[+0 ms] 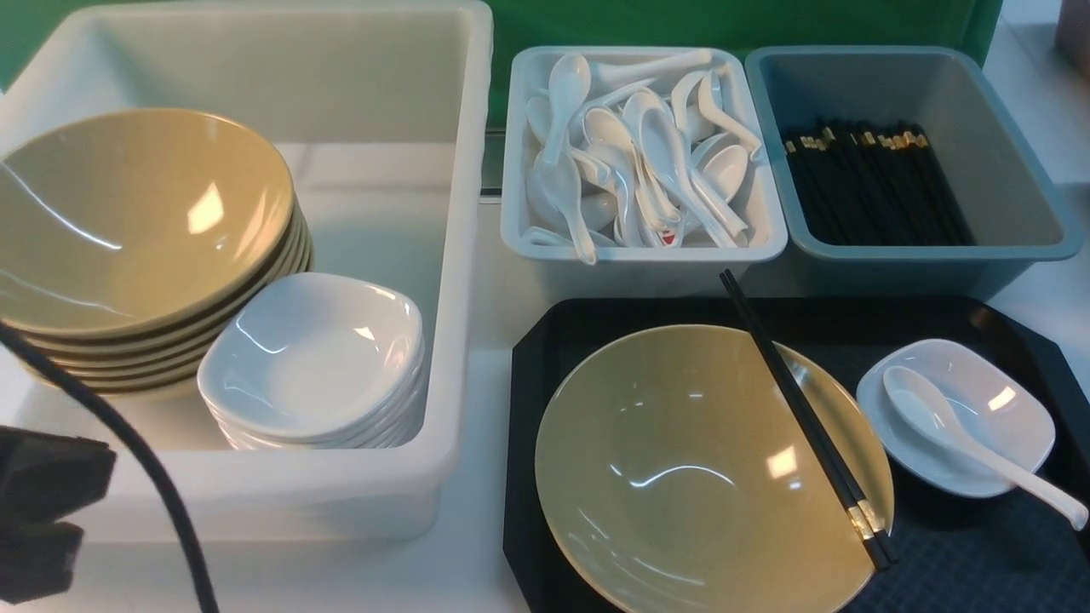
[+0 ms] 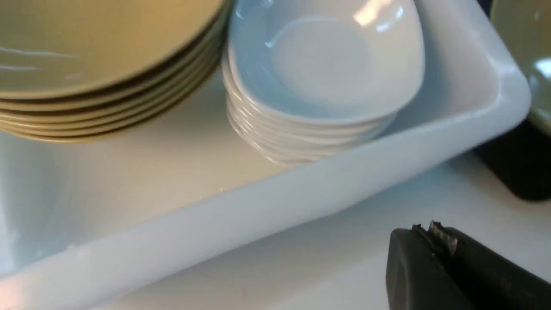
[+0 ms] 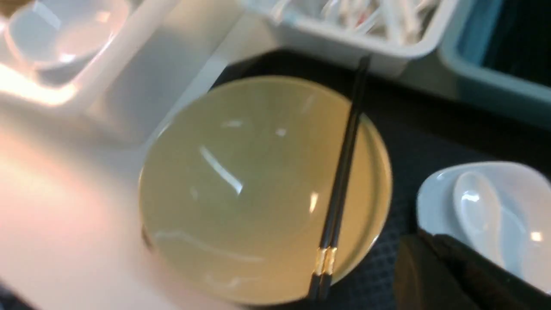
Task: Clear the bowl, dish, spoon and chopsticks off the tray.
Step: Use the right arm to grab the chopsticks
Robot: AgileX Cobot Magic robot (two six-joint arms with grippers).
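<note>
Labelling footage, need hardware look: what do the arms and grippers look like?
Left gripper: dark grey to black, blocky, angular fingers with small jagged tips. A black cable curves beside it in the front view. Right gripper: dark too, blurred, no markings readable. Arm bodies aren't in any view.

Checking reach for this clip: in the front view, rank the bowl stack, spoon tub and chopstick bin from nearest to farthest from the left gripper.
1. Bowl stack, left, in the white tub.
2. Spoon tub, behind the tray.
3. Chopstick bin, far right.
</note>
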